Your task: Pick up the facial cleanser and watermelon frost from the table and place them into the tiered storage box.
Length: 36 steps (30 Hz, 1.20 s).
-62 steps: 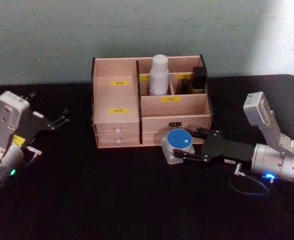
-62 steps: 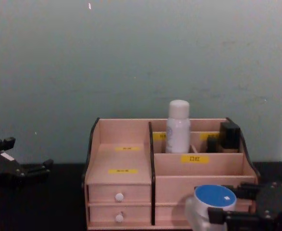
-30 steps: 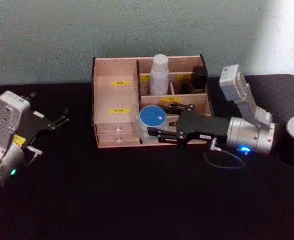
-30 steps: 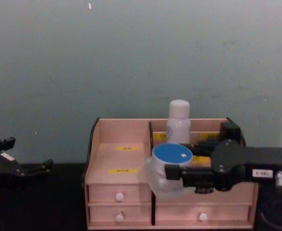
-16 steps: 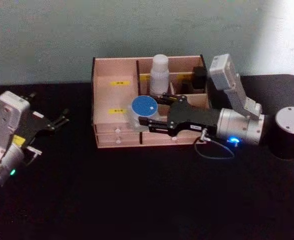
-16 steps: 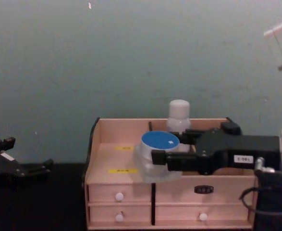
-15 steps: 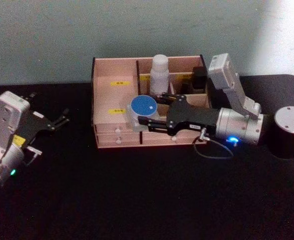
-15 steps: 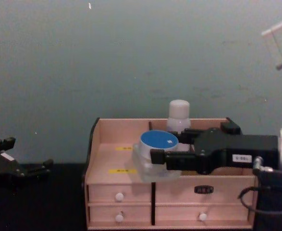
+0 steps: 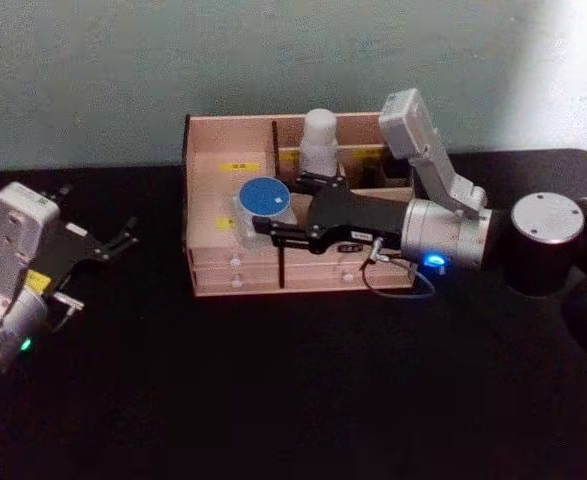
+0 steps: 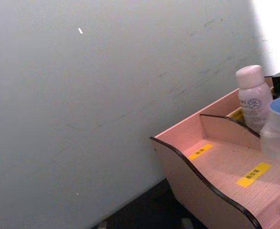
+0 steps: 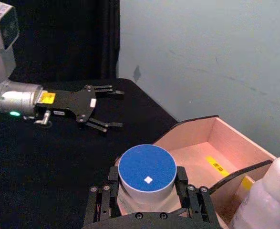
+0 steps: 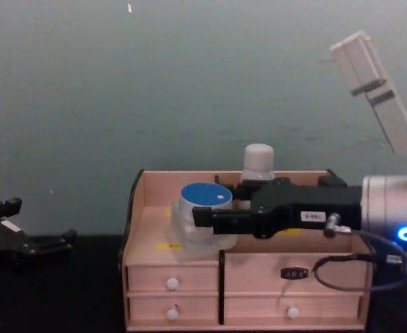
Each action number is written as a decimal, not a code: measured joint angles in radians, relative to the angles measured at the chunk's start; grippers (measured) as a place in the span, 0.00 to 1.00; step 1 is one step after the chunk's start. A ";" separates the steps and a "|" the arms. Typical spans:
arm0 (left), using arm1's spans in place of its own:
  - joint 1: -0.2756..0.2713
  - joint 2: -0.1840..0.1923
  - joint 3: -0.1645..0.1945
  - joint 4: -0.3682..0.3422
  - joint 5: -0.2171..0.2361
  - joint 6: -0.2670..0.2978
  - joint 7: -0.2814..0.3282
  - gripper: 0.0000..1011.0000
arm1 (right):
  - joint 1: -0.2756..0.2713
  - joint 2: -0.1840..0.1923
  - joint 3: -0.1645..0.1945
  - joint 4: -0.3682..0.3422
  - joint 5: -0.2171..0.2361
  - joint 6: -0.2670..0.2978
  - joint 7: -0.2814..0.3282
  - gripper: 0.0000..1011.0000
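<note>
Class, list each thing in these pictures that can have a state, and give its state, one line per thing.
Blue-lidded jar: lid on, held above the box's left compartment.
Right gripper: shut on the jar.
Left gripper: open, idle over the table's left.
White bottle: upright, capped, in a rear compartment.
Tiered storage box: drawers closed.

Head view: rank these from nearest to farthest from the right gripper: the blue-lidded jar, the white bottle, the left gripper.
1. The blue-lidded jar, held in the right gripper over the left part of the tiered storage box.
2. The white bottle, standing in a rear compartment just behind the gripper.
3. The left gripper, open and parked over the table's far left.
</note>
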 joint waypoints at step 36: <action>0.000 0.000 0.000 0.000 0.000 0.000 0.000 0.99 | 0.133 -0.162 0.004 0.287 -0.052 -0.041 0.007 0.71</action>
